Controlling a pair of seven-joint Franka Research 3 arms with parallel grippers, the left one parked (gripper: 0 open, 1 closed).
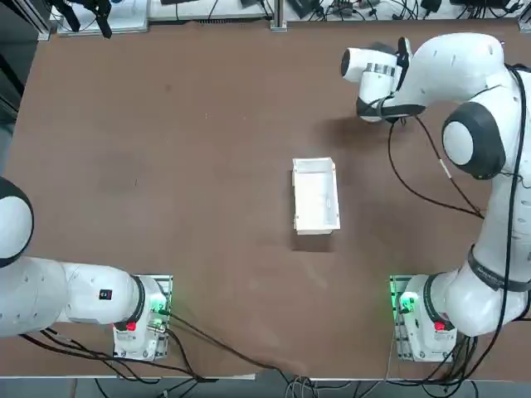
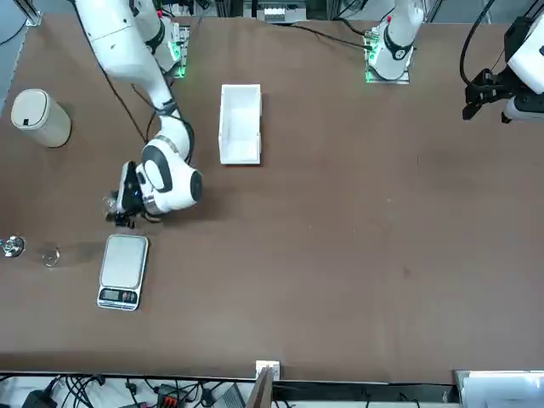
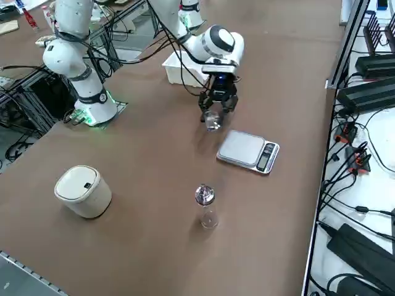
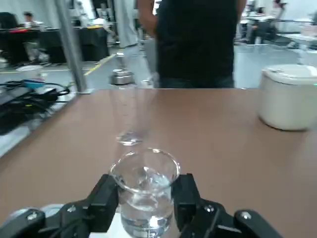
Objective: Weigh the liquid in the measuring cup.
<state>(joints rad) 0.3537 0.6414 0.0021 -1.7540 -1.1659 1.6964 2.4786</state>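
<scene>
- Right gripper (image 4: 145, 198) clenched around the measuring cup (image 4: 144, 191), clear liquid inside.
- Cup held above the tabletop (image 3: 154, 185), near the digital scale (image 3: 248, 151), at the scale's 10 o'clock in the right side view.

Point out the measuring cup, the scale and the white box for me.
measuring cup (image 4: 144, 191): right wrist view, its clear wall between the fingers.
scale (image 3: 242, 148): right side view, its metal platform.
white box (image 1: 316, 196): top view, its inner floor.
</scene>
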